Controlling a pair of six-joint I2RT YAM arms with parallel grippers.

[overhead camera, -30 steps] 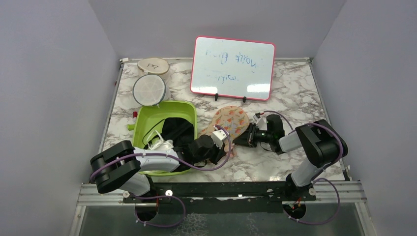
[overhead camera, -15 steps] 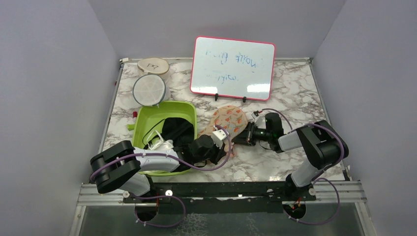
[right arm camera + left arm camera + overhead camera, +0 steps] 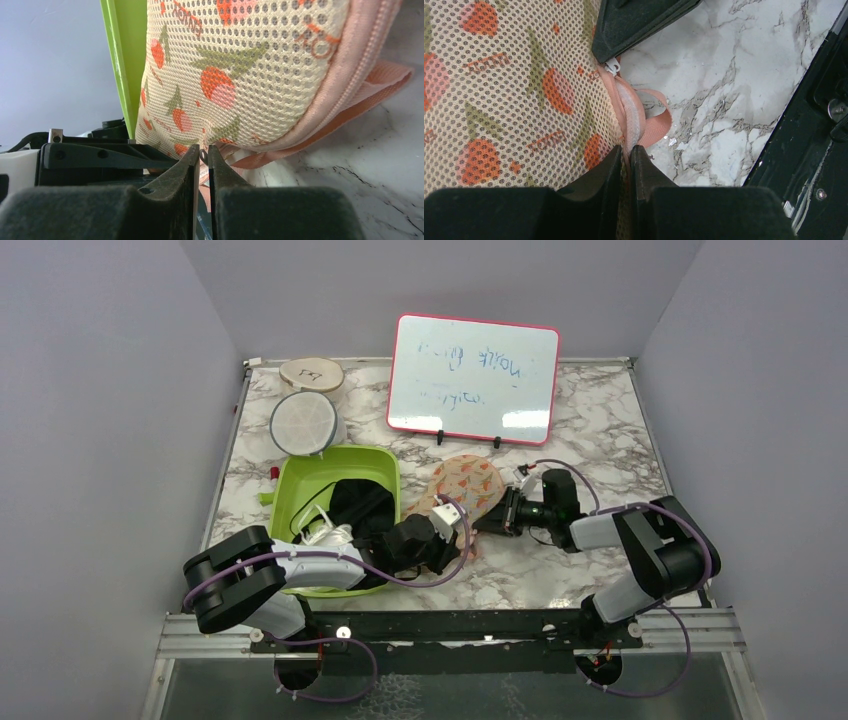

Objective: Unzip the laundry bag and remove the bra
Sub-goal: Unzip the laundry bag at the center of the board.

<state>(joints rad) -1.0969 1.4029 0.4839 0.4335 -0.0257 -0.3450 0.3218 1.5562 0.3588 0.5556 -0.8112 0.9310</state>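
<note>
**Both grippers pinched at the zipper end of the mesh bag**

The laundry bag (image 3: 466, 483) lies flat on the marble table (image 3: 600, 435), just right of the green tub (image 3: 288, 480) and in front of the whiteboard (image 3: 472, 378). It is a rounded, peanut-shaped pouch of open honeycomb mesh, cream-beige, printed with orange-red fruit shapes and green leaves. A peach zipper tape edges it, and a loop of flat peach ribbon (image 3: 658, 119) lies by the seam on the tabletop.

The left gripper (image 3: 626, 156) has its jaws all but closed, with only the peach seam of the bag's near end between them. The right gripper (image 3: 202, 156) is closed just as tightly at the same end. A small metal ring sits between its tips, and the left wrist view shows the white zipper pull (image 3: 612, 66) at those dark fingers.

The smooth plastic tub holds a black garment (image 3: 355, 505) and a white cloth (image 3: 325, 535).

Compared with half a second ago, the right arm's elbow is further right and slightly nearer the base rail, and its wrist is a little further right. The bag and the left arm have not shifted.
</note>
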